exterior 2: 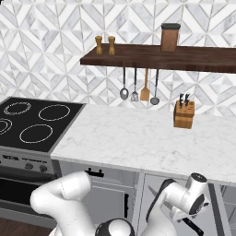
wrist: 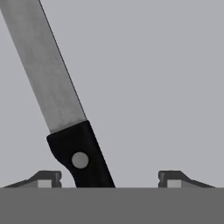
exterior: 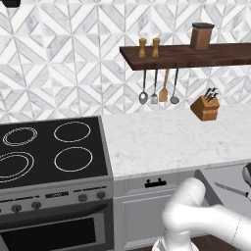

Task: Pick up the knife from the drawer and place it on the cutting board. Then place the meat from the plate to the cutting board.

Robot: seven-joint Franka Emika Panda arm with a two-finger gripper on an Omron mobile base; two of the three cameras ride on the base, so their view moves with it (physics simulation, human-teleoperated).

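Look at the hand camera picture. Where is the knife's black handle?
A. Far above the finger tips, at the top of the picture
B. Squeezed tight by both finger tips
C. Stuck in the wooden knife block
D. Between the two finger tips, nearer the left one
D: the knife's black handle sits between the gripper's spread finger tips, nearer the left one, on the drawer's grey floor.

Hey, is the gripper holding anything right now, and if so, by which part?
Nothing is held. The gripper stands open astride the knife's black handle, fingertips clear of it.
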